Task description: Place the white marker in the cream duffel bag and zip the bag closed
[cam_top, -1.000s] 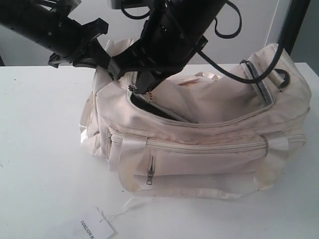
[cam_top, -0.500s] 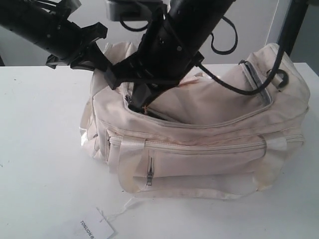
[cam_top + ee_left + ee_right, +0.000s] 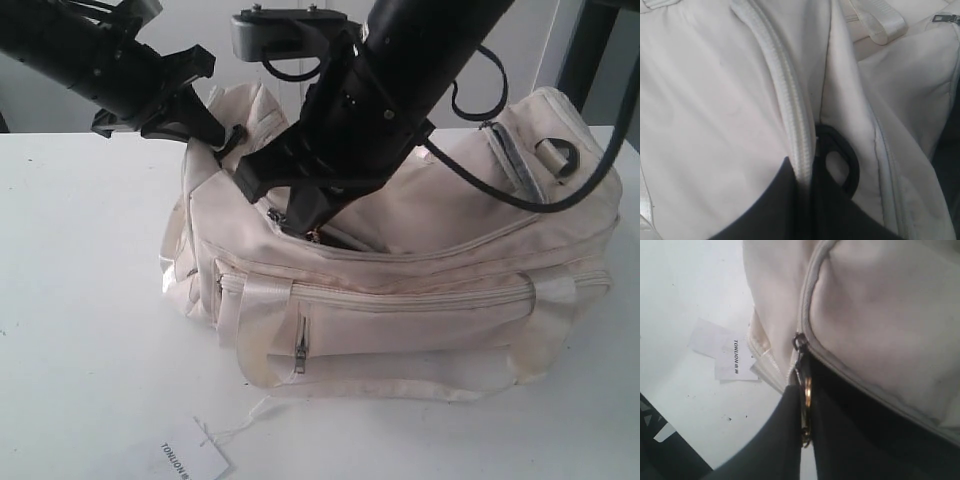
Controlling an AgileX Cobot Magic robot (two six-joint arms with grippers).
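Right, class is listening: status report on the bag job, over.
Right gripper shut on the gold ring of the zipper pull. Left gripper pinching the cream duffel bag at its end. Main zip part open. White marker not in sight. Nothing blocking.

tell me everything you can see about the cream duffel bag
The cream duffel bag is large, of soft, slightly soiled cream fabric, lying slumped on the white table. It has shiny webbing handles, a front zip pocket zipped shut, and a black end buckle. Its main zip is partly open, showing dark lining. The right gripper pinches the gold ring on the zipper pull; the left gripper grips fabric at the bag's other end.
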